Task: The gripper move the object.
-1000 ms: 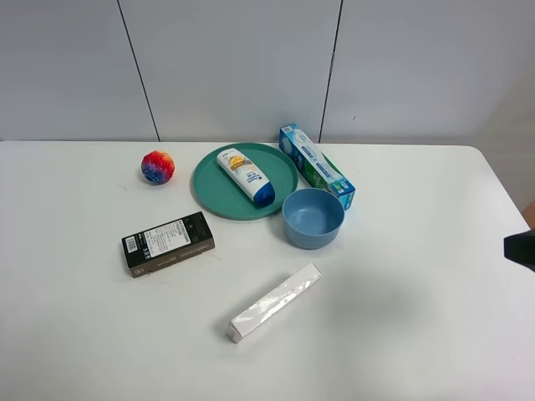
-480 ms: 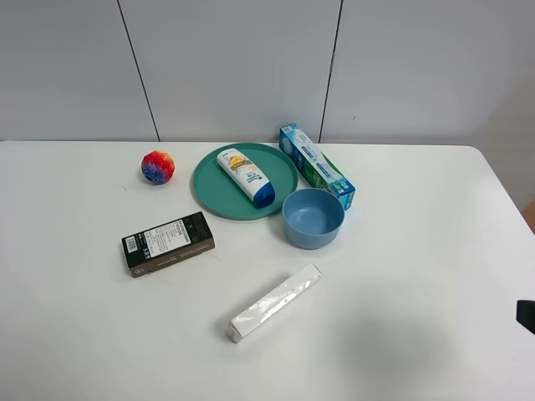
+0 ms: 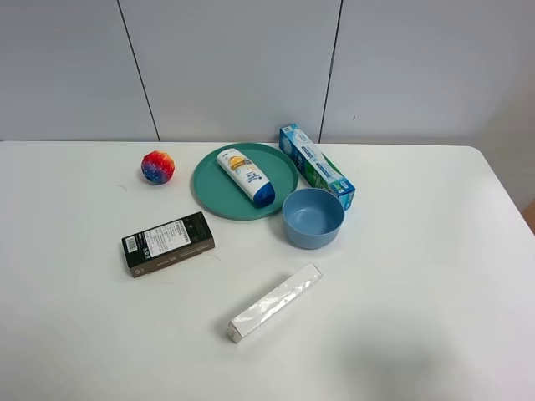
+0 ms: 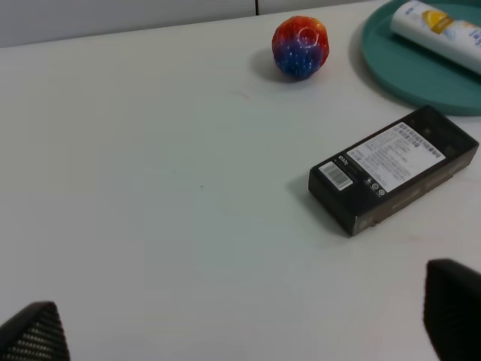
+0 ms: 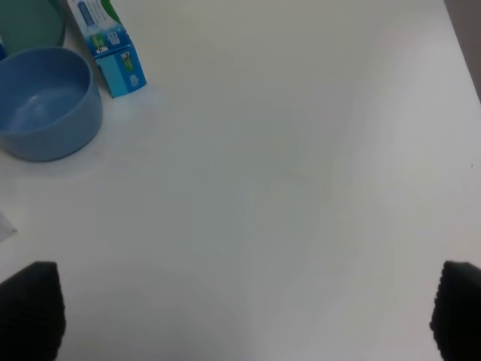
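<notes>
The object, a white bottle (image 3: 245,176) with a dark blue cap and a yellow-orange label, lies on its side on the green plate (image 3: 213,193) at the back of the table. Part of the bottle (image 4: 440,22) also shows in the left wrist view, far from the fingers. My left gripper (image 4: 240,331) is open over bare table, with only its two dark fingertips (image 4: 30,335) in sight and nothing between them. My right gripper (image 5: 244,312) is open too, wide over bare white table right of the blue bowl. Neither arm appears in the exterior high view.
A blue bowl (image 3: 313,217) stands just right of the plate, with a blue-green toothpaste box (image 3: 316,165) behind it. A black box (image 3: 168,243) lies front left, a long white-silver box (image 3: 275,302) front middle, and a multicoloured ball (image 3: 157,167) back left.
The dark piece of the right arm at the right edge of the exterior high view dropped lower and then left the picture. Nothing on the table has moved.
</notes>
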Motion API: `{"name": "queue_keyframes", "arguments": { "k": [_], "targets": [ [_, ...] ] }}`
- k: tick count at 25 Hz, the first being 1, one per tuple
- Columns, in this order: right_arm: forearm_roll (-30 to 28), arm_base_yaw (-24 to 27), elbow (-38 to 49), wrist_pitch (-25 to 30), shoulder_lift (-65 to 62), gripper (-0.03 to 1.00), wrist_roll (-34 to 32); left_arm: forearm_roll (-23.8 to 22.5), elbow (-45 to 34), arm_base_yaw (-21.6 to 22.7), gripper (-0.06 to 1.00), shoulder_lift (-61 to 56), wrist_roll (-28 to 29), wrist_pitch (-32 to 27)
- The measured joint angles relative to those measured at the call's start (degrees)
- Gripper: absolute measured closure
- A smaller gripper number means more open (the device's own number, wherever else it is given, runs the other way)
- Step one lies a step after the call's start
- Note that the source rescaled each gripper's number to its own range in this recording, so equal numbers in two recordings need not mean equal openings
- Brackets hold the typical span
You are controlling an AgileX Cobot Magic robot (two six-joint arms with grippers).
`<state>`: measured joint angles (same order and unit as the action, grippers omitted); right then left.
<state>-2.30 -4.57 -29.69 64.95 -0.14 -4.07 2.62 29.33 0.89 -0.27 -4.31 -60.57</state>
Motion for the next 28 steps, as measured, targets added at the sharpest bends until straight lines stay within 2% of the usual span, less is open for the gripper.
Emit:
{"name": "queue_keyframes", "arguments": {
  "k": [7, 13, 28],
  "targets": [
    [0.41, 0.0, 0.0, 0.29, 0.0, 0.01, -0.05, 0.0, 0.0, 0.0, -0.06, 0.0, 0.0, 0.0],
    [1.59, 0.0, 1.94, -3.36, 0.0, 0.01, 0.0, 0.0, 0.0, 0.0, -0.06, 0.0, 0.0, 0.0],
    [-1.72, -0.84, 2.02, -3.89, 0.0, 0.01, -1.07, 0.0, 0.0, 0.0, -0.06, 0.0, 0.0, 0.0]
  ]
}}
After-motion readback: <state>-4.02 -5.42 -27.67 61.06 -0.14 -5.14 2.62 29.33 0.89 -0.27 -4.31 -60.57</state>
